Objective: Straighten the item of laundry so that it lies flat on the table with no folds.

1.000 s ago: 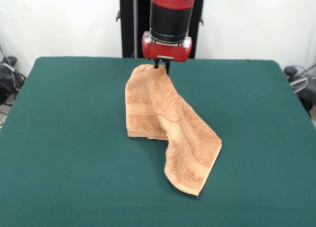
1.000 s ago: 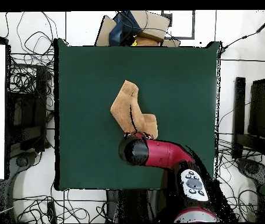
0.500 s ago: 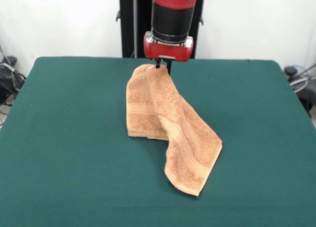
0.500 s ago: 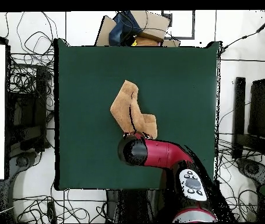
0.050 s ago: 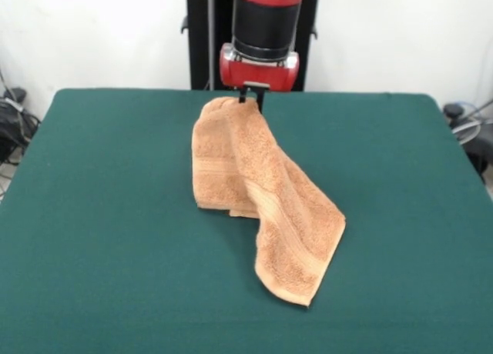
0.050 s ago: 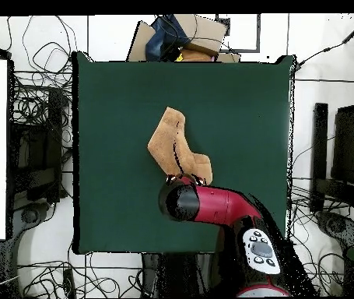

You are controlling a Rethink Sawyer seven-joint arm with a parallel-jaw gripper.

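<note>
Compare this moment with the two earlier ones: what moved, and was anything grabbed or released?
The tool has shifted slightly toward the left in the front view, keeping its pinch on the towel's top corner, so the hanging part swung a little that way. Nothing was newly taken or released. The towel's lower end remains on the table in the same place, still folded and draped.

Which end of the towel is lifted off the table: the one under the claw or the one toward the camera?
The end under the claw: it holds the towel up there, while the camera-side end lies on the table.
</note>
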